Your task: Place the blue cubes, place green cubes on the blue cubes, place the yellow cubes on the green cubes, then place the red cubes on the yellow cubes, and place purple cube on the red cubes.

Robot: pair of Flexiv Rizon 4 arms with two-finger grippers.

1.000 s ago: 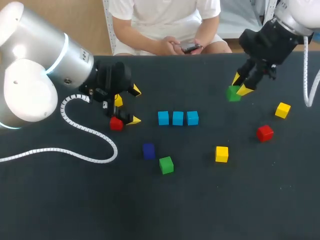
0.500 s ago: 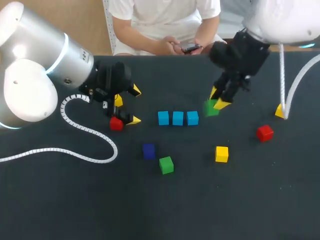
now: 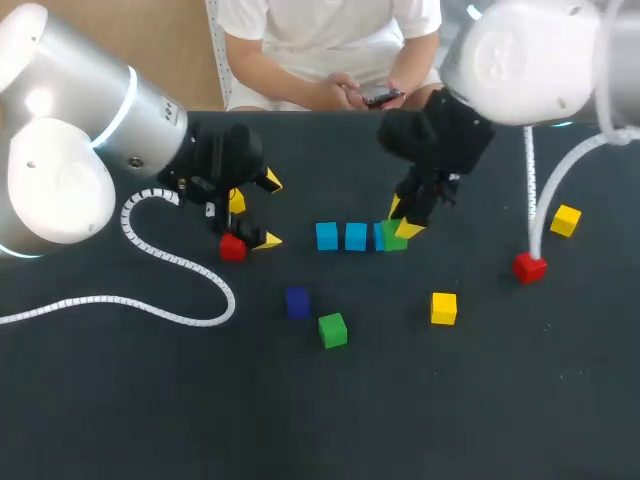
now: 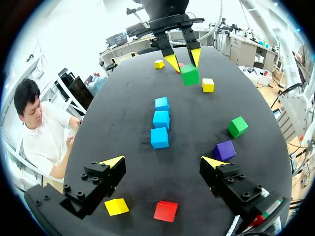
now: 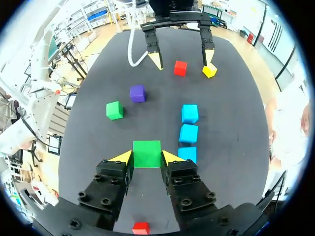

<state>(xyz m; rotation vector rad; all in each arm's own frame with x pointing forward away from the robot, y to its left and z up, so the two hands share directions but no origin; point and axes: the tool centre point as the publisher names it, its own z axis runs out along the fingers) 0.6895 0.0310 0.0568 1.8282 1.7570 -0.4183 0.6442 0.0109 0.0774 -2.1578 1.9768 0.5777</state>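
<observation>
Three blue cubes [image 3: 355, 236] sit in a row on the desk [image 3: 500, 400]. My right tool [image 5: 146, 157] grips a green cube [image 5: 146, 153] beside the row's end cube. My left tool [image 4: 162, 161] hangs spread wide near a red cube [image 4: 166, 211].

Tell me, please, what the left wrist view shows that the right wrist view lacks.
Left wrist view only: a near yellow cube and a far yellow cube, either side of the right gripper. Right wrist view only, plainly: a lone red cube under that gripper. Both: three blue cubes, the held green cube, a loose green cube, the purple cube, and the left gripper with a nearby red cube and yellow cube.
</observation>
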